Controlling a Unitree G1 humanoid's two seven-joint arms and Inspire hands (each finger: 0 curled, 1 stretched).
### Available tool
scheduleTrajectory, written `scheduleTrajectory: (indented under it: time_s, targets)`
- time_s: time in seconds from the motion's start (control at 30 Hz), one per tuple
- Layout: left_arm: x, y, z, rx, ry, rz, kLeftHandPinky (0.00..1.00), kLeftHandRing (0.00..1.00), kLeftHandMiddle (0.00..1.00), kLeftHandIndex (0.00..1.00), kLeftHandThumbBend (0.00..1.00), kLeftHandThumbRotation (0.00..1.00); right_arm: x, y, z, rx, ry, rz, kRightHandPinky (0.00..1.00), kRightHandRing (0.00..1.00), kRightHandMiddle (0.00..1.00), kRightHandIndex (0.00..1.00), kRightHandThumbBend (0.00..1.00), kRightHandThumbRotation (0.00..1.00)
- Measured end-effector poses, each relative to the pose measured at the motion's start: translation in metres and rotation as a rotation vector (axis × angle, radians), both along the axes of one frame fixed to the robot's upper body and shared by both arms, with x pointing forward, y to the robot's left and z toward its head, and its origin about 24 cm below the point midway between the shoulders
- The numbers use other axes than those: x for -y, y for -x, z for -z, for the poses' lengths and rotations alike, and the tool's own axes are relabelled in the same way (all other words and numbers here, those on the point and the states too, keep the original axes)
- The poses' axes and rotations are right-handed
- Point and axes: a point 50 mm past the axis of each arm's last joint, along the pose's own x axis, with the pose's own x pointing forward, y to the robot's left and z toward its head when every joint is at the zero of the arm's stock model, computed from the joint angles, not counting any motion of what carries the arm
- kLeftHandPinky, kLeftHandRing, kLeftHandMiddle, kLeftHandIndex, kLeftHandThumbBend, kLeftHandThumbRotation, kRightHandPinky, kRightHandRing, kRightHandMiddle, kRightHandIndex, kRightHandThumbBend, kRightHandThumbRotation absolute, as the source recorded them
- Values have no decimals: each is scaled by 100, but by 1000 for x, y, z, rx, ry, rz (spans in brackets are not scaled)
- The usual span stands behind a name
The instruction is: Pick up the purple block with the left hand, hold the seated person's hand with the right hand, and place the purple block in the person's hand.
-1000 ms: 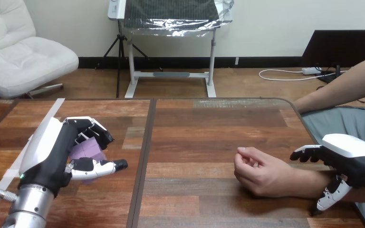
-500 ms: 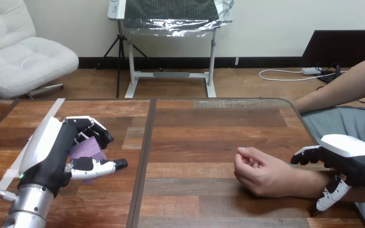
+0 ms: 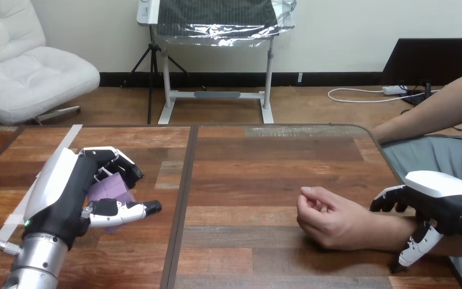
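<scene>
1. Fingers of the left robot hand curl over the purple block, with the thumb closing on its near side. The block is at the left of the tabletop; whether it is lifted is unclear.
2. The block looks small, light, stiff and smooth-faced, so it could likely squirt out sideways. Opposite flat faces under modest pressure seem the best hold.
3. The person's hand rests loosely curled right of centre, not opened to receive.
4. The right robot hand sits over the person's wrist. Whether it grips cannot be told.
</scene>
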Motion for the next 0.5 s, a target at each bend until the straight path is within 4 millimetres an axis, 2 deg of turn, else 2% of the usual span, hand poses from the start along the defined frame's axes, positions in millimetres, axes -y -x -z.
scheduleTrajectory:
  time_s: [0.5]
  targets:
    - [0, 0, -1, 3, 3, 2, 31, 35, 41, 43, 71, 0, -4, -2, 2, -20, 22, -38, 55, 68, 73, 74, 90, 20]
